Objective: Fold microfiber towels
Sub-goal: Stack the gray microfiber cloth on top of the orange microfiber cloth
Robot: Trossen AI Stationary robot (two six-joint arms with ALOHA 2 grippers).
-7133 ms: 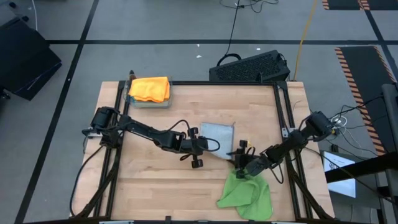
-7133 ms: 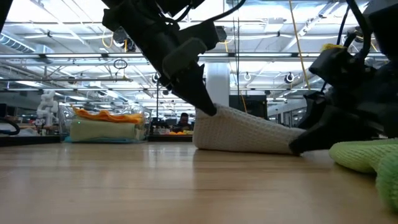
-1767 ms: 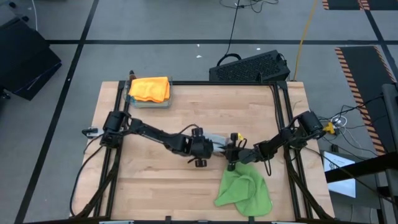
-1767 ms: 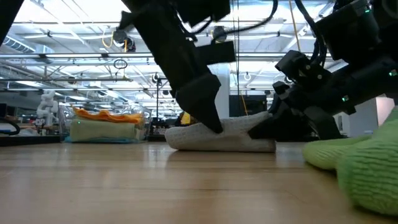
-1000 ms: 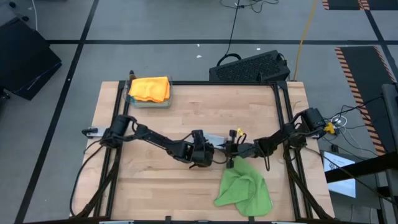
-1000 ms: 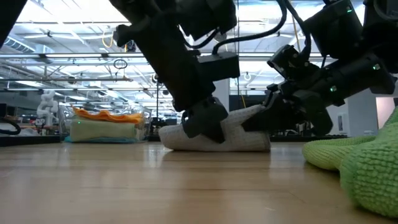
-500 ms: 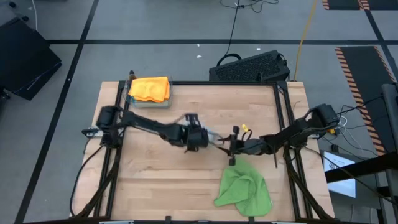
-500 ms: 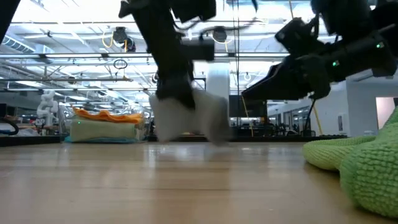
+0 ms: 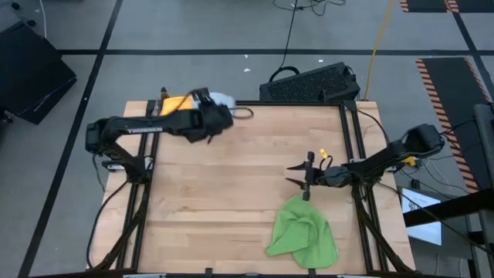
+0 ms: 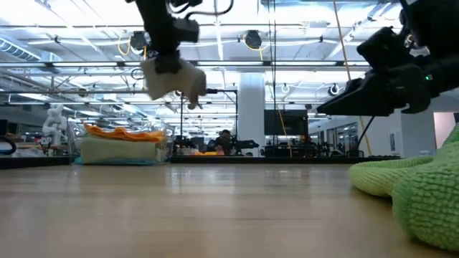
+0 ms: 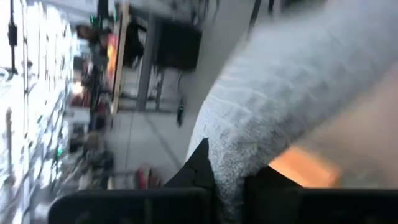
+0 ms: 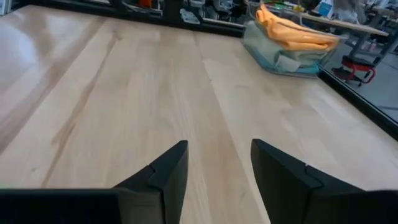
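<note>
- High view: the left gripper (image 9: 218,114) is at the table's far left corner, closed on the folded light grey towel (image 9: 221,100). The towel shows as a pale bundle just beyond the gripper, over the table's (image 9: 231,201) far edge, right beside the stack topped by the orange towel (image 9: 176,103). How the grey towel's long axis runs cannot be told from above. The right gripper (image 9: 297,176) is over the right half of the table, fingers parted and holding nothing, pointing toward the left. The bright green towel (image 9: 302,235) lies crumpled near the table's near edge, just nearer than the right gripper, its long axis running near to far.
- Low view: the left gripper (image 10: 169,59) holds the grey towel (image 10: 174,80) in the air, well above the tabletop; the towel hangs as a compact roll, its long axis roughly level. The orange towel (image 10: 122,132) lies flat on top of a pale stack in a clear tray (image 10: 122,150). The green towel (image 10: 419,190) rests at right.
- Left wrist view: the grey towel (image 11: 292,93) fills the space past the dark fingers (image 11: 200,165), which pinch it.
- Right wrist view: the two fingers (image 12: 165,171) stand moderately apart over bare wood; the orange towel (image 12: 292,31) lies far off on its stack.
</note>
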